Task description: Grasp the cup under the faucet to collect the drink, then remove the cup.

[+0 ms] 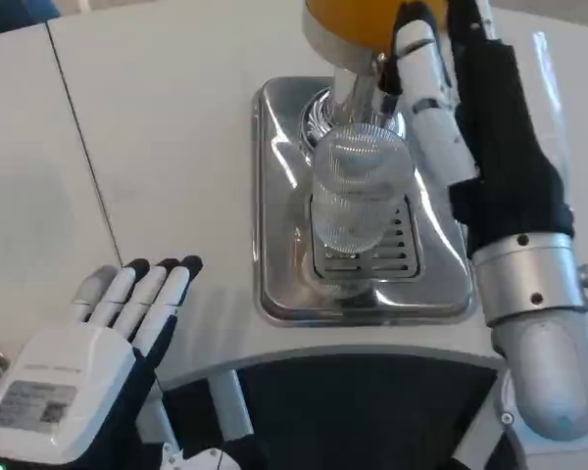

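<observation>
Two hands in frame. Right hand stands in the upper right, reaching up beside the dispenser's black tap lever; its fingertips are hard to follow at the top edge, so whether it holds anything cannot be told. Left hand lies at lower left over the white table, fingers extended side by side, holding nothing. Ribbed clear cup stands upright at centre on the slotted grate of the chrome drip tray, directly under the faucet. Orange-filled drink tank sits at the top edge above it.
</observation>
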Available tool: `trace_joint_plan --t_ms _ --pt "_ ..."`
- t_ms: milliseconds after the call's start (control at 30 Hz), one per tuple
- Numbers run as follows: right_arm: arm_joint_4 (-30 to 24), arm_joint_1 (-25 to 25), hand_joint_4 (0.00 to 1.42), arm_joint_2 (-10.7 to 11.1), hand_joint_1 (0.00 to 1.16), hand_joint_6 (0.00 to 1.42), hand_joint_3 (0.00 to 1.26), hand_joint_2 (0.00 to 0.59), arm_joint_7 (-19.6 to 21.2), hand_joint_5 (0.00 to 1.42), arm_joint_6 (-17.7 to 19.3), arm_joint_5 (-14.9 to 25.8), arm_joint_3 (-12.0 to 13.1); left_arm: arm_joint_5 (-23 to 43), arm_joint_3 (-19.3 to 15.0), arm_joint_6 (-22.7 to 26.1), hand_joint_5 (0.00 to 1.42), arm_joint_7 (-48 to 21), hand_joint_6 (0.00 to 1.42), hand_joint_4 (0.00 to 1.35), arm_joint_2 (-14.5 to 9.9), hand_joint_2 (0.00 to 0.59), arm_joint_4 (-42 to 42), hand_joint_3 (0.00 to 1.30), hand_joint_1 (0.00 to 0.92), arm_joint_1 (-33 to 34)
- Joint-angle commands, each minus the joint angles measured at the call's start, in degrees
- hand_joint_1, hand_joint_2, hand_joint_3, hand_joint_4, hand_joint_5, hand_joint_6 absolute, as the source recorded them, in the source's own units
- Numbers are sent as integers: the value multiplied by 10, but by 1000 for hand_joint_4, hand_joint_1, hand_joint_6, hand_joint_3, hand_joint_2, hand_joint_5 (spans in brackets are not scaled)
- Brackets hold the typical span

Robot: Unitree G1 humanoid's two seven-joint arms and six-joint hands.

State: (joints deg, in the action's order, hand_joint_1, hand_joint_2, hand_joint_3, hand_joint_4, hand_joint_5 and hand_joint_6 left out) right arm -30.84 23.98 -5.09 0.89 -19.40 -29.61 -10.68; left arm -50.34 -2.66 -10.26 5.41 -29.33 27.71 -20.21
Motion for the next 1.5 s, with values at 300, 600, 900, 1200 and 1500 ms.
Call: trace_joint_plan --t_ms 300,600,900,1200,1500 --pt "-6 13 0 0 0 0 0 585 -29 0 -41 16 -21 -4 -7 2 0 -9 0 0 15 0 15 0 0 -13" --pt "-17 18 0 6 0 0 0 584 -47 0 -67 26 -18 -6 -5 -2 0 -5 0 0 17 0 17 0 0 -17" --pt "-46 48 0 61 0 0 0 558 -120 0 -137 -14 -44 -7 2 -3 0 -8 0 0 18 3 16 0 0 -6" --pt "-48 107 0 153 0 0 0 565 -232 0 -189 -145 -119 -6 6 -3 0 -2 0 0 21 2 5 0 0 8" --pt "-43 155 0 164 0 0 34 567 -372 0 -223 -320 -165 -12 16 1 0 2 0 0 23 1 -8 0 0 39"
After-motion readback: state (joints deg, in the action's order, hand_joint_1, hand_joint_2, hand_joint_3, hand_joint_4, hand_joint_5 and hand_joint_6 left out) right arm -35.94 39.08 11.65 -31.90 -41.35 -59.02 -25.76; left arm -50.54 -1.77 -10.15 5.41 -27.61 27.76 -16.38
